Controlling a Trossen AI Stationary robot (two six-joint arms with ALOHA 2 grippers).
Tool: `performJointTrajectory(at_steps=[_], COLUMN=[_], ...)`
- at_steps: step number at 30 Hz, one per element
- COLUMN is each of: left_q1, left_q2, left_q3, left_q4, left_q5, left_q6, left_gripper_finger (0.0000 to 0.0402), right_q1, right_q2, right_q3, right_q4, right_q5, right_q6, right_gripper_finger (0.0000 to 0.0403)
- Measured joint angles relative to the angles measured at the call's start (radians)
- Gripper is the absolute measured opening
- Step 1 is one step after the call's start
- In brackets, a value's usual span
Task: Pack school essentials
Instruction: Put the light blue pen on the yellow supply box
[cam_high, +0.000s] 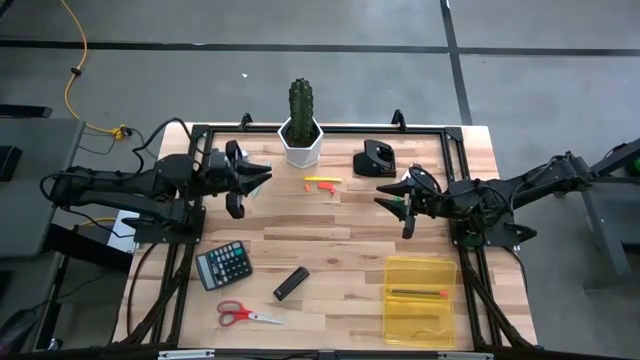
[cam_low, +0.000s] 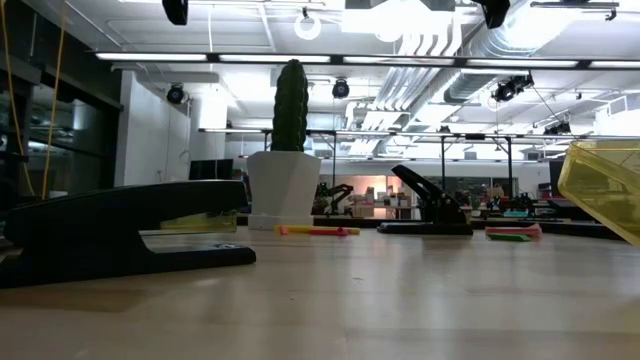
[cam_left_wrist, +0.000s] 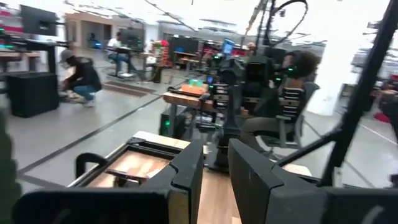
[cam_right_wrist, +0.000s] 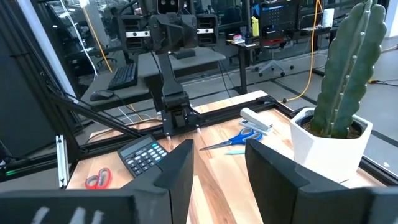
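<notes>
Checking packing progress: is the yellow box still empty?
No. The yellow box already holds a thin pen lying across it.

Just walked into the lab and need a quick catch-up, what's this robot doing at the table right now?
Both arms hang above the table, holding nothing. The left gripper is raised near the potted cactus, the right gripper near the black hole punch, both with jaws apart and empty. The yellow bin already holds a pen. The red-handled scissors, the markers by the cactus, the calculator and the stapler lie on the table.
</notes>
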Motion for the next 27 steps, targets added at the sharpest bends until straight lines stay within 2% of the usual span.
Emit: performJointTrajectory(at_steps=[3,5,8,10,13,18,22,27], left_q1=[0.000,0.005,0.042,0.098,0.209,0.403,0.515,0.571], left_q2=[0.000,0.001,0.013,0.037,0.092,0.243,0.409,0.593], left_q3=[0.000,0.003,0.038,0.080,0.127,0.137,0.137,0.137], left_q4=[-0.008,-0.044,-0.219,-0.367,-0.548,-0.711,-0.768,-0.760], left_q5=[-0.070,-0.154,-0.278,-0.297,-0.252,-0.083,0.036,0.054], left_q6=[0.000,-0.015,-0.078,-0.126,-0.200,-0.284,-0.306,-0.299], left_gripper_finger=[0.0066,0.0070,0.0085,0.0101,0.0130,0.0175,0.0201,0.0211], right_q1=[0.000,0.000,0.000,0.000,0.000,0.000,0.000,0.000], right_q2=[0.000,0.000,0.000,0.000,0.000,0.000,0.000,0.000], right_q3=[0.000,0.000,0.000,0.000,0.000,0.000,0.000,0.000], right_q4=[-0.004,-0.007,-0.007,-0.010,-0.016,-0.015,-0.018,-0.031], right_q5=[0.003,0.003,0.004,0.006,0.007,0.007,0.008,0.008], right_q6=[0.000,0.000,0.004,0.017,0.019,0.019,0.040,0.066], right_gripper_finger=[0.0138,0.0138,0.0138,0.0138,0.0138,0.0138,0.0138,0.0138])
